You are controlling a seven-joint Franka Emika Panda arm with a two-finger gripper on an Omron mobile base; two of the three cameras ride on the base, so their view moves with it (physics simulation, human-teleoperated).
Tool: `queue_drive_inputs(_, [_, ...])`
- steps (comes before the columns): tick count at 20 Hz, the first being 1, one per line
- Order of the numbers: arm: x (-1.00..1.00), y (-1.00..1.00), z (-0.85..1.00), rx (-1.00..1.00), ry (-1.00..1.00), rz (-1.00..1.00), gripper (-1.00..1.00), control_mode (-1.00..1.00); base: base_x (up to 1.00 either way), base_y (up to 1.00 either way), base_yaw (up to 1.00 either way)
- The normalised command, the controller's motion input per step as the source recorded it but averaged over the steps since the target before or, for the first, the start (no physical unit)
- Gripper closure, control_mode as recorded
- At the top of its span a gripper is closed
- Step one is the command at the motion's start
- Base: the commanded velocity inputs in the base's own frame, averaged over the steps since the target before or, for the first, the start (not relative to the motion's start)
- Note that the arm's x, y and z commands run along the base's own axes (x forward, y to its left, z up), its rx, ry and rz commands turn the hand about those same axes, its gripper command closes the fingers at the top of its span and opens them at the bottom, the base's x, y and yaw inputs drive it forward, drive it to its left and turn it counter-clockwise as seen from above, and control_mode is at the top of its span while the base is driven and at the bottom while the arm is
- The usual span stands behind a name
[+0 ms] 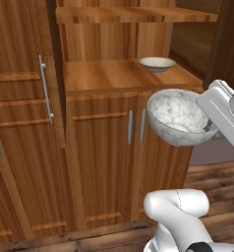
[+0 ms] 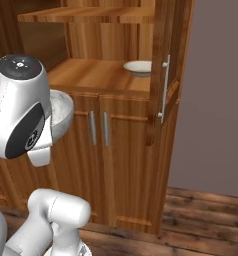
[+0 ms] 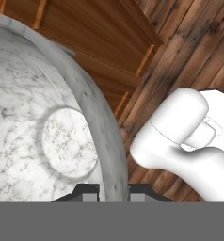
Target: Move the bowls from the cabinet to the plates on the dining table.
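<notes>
Marbled stone bowl [image 1: 178,115]; wooden cabinet [image 1: 102,147]

Even, soft, slightly blurry render.

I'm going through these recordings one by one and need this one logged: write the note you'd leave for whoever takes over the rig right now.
Gripper: fingers shut on the rim of the marbled bowl, one inside the wall, one outside. The bowl is held tilted in the air in front of the cabinet, clear of its shelf.
Beige bowl: sits on the open cabinet shelf, far right, untouched.
Done: marbled bowl lifted out of the cabinet.
Left: carry it to a plate on the dining table, then come back for the beige bowl and do likewise.
</notes>
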Motion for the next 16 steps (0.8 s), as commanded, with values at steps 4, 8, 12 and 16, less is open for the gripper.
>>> queue_drive_inputs(4, [0.00,0.00,0.00,0.00,0.00,0.00,1.00,1.00,-0.53,0.09,0.20])
queue_drive_inputs(8, [0.00,0.00,0.00,0.00,0.00,0.00,1.00,1.00,-0.30,0.22,0.31])
queue_drive_inputs(12, [0.00,0.00,0.00,0.00,0.00,0.00,1.00,1.00,-0.09,0.10,0.41])
queue_drive_inputs(16, [0.00,0.00,0.00,0.00,0.00,0.00,1.00,1.00,-0.25,0.00,0.46])
